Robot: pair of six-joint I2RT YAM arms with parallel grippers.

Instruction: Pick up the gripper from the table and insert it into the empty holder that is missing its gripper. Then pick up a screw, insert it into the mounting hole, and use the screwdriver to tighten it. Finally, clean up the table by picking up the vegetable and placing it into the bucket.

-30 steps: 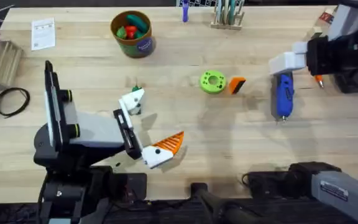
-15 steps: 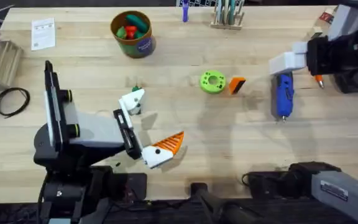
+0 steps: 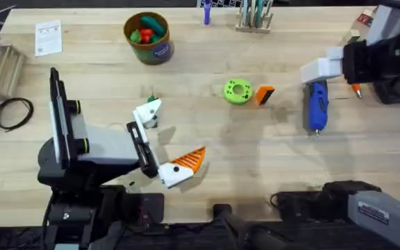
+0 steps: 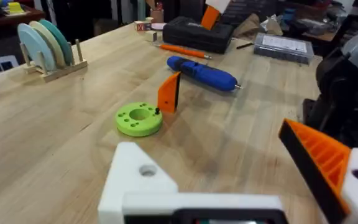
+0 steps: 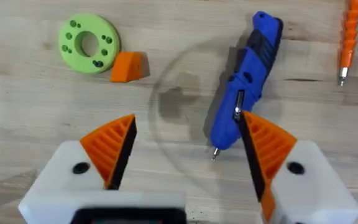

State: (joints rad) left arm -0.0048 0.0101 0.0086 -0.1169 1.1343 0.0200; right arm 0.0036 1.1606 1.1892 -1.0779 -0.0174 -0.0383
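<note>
The gripper (image 5: 128,66) lies on the counter (image 3: 200,160) beyond the spread right hand (image 5: 188,149), beside the green disc.

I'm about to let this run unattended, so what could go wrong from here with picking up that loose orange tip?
The gripper stands on edge right beside the green disc, so closing fingers may catch the disc or tip the piece over. The right gripper hangs open above the table, with the screwdriver close by one finger; it could get knocked and roll. The holder looks small, so misalignment could jam.
</note>
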